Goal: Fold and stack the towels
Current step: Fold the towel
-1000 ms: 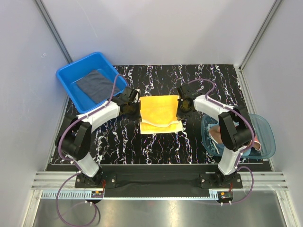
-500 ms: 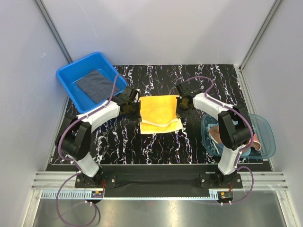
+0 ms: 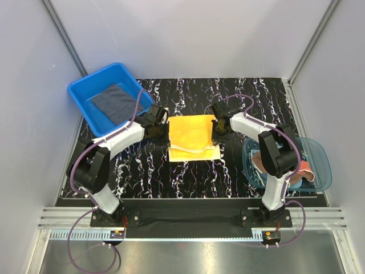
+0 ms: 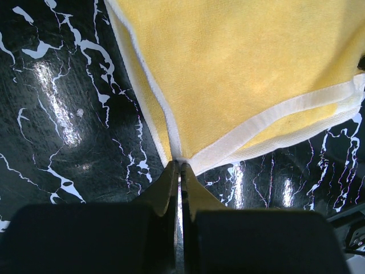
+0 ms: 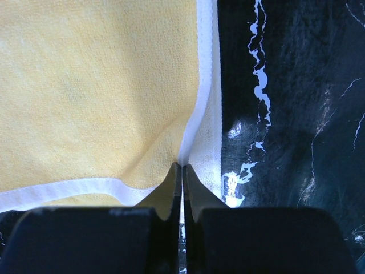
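1. Yellow terry-cloth towel with white hem: centre of the overhead frame, flat on the black, white-veined marble-pattern desk. It is doubled over, and a lower layer shows past the upper one along the cloth's bottom edge in the frame.
2. My left fingers: closed, pinching the white hem at the towel's left side. In the left wrist view two hems meet in a corner at my tips.
3. My right fingers: closed, pinching the white hem on the towel's right side. The cloth puckers slightly toward the tips.
4. Governing relation: the yellow towel lies between my two pairs of fingers, which sit roughly level across the frame. Both touch it, so neither arm is nearer. I judge its longer run to be top to bottom of the frame. The next fold likely needs both arms to lift and travel together so the hems stay matched.
5. Blue rectangular plastic tub: upper left, holding a flat dark grey towel, well apart from the yellow one.
6. Translucent teal bowl: lower right, holding crumpled brown and reddish cloth, not yet folded.
7. Writing, labels, brands: none legible in any view.
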Controlling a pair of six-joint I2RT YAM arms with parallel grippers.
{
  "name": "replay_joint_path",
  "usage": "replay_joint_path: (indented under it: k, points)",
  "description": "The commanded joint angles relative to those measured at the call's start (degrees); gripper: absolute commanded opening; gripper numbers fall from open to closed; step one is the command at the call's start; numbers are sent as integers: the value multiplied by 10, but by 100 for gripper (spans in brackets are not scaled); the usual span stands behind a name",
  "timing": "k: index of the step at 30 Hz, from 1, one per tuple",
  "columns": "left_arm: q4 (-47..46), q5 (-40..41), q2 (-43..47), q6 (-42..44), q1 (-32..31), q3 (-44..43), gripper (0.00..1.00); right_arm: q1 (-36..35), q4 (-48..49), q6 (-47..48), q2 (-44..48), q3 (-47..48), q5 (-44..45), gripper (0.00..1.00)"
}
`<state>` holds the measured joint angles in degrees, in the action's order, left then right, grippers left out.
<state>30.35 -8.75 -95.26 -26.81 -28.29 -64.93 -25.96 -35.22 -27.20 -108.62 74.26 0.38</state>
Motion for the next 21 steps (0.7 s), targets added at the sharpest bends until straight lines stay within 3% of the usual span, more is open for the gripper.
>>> replay_joint_path:
  k: [1,13,17,21]
  points:
    - [-6,-7,10,5,-2,-21,0,-8,0,4,-6,22,-3,0]
    - [61,-11,59,4,-9,-85,0,-8,-114,43,70,91,17,0]
    - [31,-21,94,-16,-26,-13,0,-6,-100,58,113,13,20,0]
    - [-40,-38,85,-35,-30,66,0,-7,-23,56,119,-64,-3,0]
